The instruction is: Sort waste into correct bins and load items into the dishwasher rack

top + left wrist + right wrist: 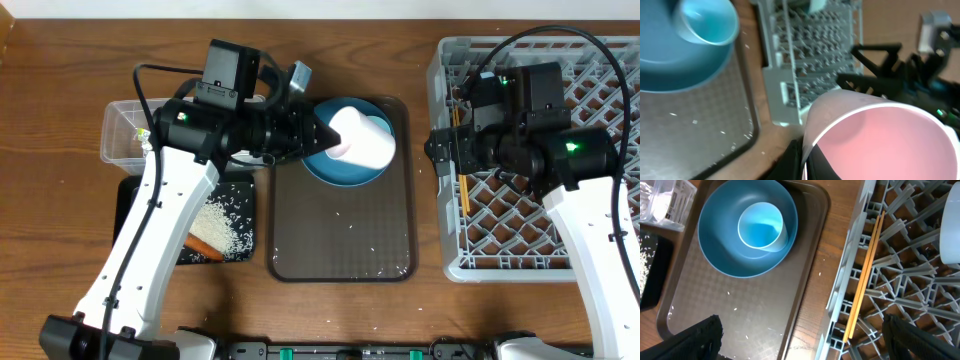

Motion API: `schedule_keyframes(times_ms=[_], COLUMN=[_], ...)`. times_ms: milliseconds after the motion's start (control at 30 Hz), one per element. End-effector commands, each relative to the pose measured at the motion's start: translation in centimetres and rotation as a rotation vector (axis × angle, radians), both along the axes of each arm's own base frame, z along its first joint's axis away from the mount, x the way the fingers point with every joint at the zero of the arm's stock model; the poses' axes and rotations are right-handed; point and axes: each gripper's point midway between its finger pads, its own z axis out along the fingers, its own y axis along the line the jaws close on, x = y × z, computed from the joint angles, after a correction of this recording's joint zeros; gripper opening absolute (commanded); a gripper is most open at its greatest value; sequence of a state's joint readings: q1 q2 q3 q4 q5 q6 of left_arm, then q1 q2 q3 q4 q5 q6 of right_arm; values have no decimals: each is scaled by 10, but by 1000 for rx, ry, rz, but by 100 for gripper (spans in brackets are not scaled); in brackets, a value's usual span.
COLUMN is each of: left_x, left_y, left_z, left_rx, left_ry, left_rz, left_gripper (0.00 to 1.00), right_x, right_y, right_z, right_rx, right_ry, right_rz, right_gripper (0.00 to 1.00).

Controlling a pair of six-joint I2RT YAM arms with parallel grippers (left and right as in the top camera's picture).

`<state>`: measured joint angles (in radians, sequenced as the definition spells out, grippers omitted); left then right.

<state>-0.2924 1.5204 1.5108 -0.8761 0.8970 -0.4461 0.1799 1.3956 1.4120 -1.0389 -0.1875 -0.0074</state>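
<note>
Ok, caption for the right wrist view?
Light blue cup on blue plate on brown tray; chopsticks in grey rack.

No text, label, brand or number can be read anywhere.

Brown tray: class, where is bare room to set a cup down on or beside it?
Free: the tray's half nearer the robot, from plate to front rim, bare but stray rice; and the table strip between tray and rack. Crowded: the far end, plate with blue cup.
</note>
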Motion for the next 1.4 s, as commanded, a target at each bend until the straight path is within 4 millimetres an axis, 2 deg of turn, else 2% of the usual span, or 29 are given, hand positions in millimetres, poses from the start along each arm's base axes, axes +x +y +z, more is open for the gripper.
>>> schedule_keyframes(times_ms=[0,167,233,333,500,633,833,933,1100,1367], left_x=[-12,-17,-19,-22,-27,-32,-52,-61,-73,-91], left_y=[-6,-5,-4,-3,-2,-3,-17,-20,-24,-44], left_z=[16,13,11,10,6,8,43,57,72,75], left_rx=[-76,-68,-64,-59,-45,-59,-281,-359,-444,-452], left_ry=[-22,5,9,24,17,35,71,88,110,78], left_rz=[-85,-85,-90,-93,-120,-131,-253,-296,-358,-453], left_gripper=[6,6,6,6,6,6,6,6,6,6], right_x=[-1,-9,-16,-17,-40,-73,-128,-145,-145,-149], right_y=[1,13,12,9,14,20,37,45,45,58], right_z=[5,4,1,11,55,98,134,146,146,158], right_rx=[14,57,48,79,256,424,538,589,589,688], right_ry=[-8,22,48,35,-31,-139,-263,-297,-304,-325], right_rz=[-6,32,38,33,142,265,484,549,558,660], right_gripper=[99,99,99,99,99,99,99,99,99,99])
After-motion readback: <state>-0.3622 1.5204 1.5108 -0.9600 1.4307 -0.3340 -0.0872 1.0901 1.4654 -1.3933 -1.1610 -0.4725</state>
